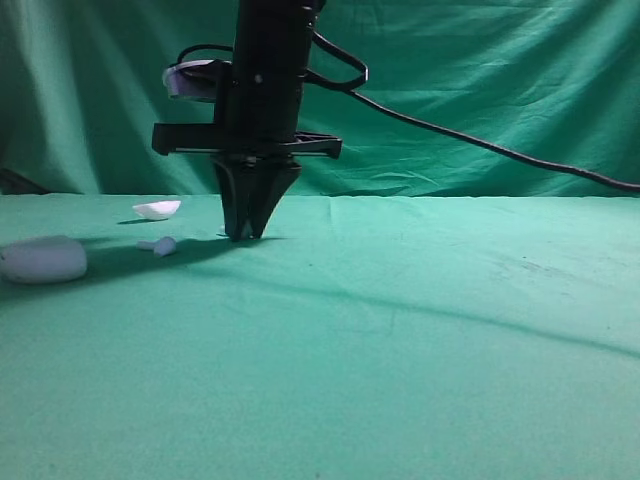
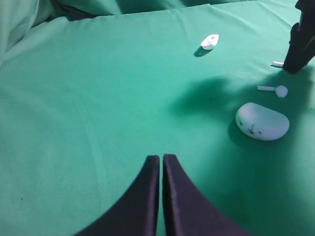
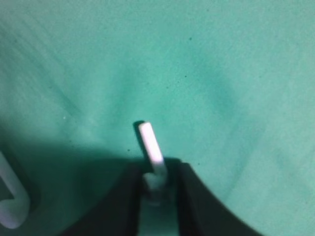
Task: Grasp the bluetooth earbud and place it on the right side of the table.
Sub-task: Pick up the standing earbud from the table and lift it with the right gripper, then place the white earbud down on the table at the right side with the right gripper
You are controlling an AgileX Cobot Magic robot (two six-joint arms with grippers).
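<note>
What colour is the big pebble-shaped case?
White; the case shows best in the left wrist view.

Two tiny white plastic earbuds with rounded heads and thin stems are visible: one earbud point(image 2: 274, 89) lies on the cloth, the other earbud point(image 3: 151, 147) sits between dark gripper jaws. One large white pebble-shaped case point(image 2: 262, 121) lies near them. One shallow white shell-like piece point(image 2: 210, 41) lies farther back. Two black robot grippers appear: the left gripper point(image 2: 161, 162) and the right gripper point(image 1: 246, 234). One green fabric table point(image 1: 420, 340) carries everything.
</note>
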